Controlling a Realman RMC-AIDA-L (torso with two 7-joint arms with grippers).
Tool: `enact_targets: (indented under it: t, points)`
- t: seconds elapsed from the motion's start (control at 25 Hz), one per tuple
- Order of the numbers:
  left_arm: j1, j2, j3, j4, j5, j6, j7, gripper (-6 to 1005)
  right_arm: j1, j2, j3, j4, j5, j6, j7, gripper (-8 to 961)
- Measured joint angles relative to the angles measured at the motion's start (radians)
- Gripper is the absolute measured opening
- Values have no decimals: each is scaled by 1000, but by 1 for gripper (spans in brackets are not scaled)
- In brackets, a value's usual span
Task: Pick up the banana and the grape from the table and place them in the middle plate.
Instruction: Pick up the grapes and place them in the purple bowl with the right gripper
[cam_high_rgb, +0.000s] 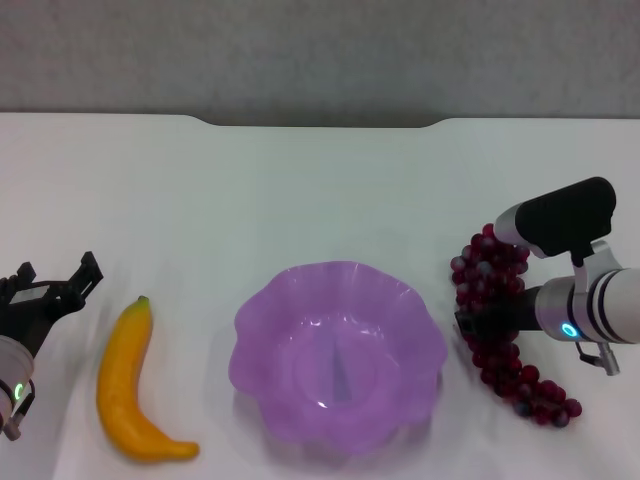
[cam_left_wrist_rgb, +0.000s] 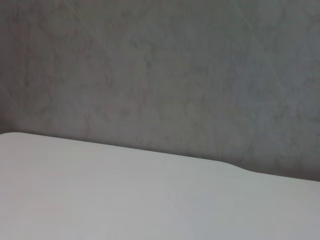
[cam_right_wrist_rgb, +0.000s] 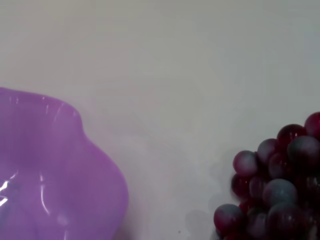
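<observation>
I am viewing the right gripper (cam_high_rgb: 468, 325) as it is sitting low over the grape (cam_high_rgb: 505, 322); its black body is covering the middle of the bunch, so I cannot tell whether its claw is apart, together or clamped on the fruit. The grape is lying on the table (cam_high_rgb: 320, 190) just to the right of the middle plate (cam_high_rgb: 338, 355), apart from it, with its tapering end pointing toward the near edge. In the right wrist view only 1 corner of the bunch (cam_right_wrist_rgb: 277, 185) is showing, glossy dark red beads with a few greyish ones, and the plate (cam_right_wrist_rgb: 55, 170) is cut off at the frame edge. The plate is a translucent purple dish with a wavy, flower-shaped rim, holding nothing. The banana (cam_high_rgb: 130, 385), smooth and curved with a small dark tip, is lying on the table left of the plate, well apart from it. The left gripper (cam_high_rgb: 55, 282) is hovering beside the banana, its 2 black fingers spread apart, its arm cut off by the frame. The left wrist view is showing only bare white tabletop (cam_left_wrist_rgb: 125, 200) and a grey wall (cam_left_wrist_rgb: 160, 75).
</observation>
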Motion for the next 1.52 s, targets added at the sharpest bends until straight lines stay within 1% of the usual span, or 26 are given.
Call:
enact_targets:
  t: [0.24,0.4,0.52,0.64,0.88,1.2,1.28,1.32,1.4,1.52]
  points:
    - [0,-1,0,0,0,0,-1,893,-7,1,-9,2,0,-20,2,442]
    - [1,-1,0,0,0,0,0,893,-47,1,-72,25,32,-130,1,433]
    - [2,-1,0,1,0,0,0,893,-98,-1,-121,47,52,-257,-1,430]
    - [3,-2,0,2,-1,0,-1,893,-159,-1,-185,65,53,-412,-1,426]
    - [3,-2,0,3,-2,0,-2,893,-225,-1,-298,62,53,-669,1,419]
    - [5,-2,0,5,-3,0,-2,893,-328,-4,-455,61,42,-1126,3,403]
    - [9,-2,0,7,-5,0,-2,893,-354,-7,-486,106,34,-1193,2,404]
    - [12,-2,0,8,-6,0,-2,893,-372,-11,-490,146,17,-1202,0,404]
    - [17,-2,-2,8,-5,0,0,893,-412,-19,-480,244,-41,-1190,-3,401]
    - [17,-1,-1,8,-3,0,-1,893,-474,-25,-446,388,-147,-1119,-3,394]
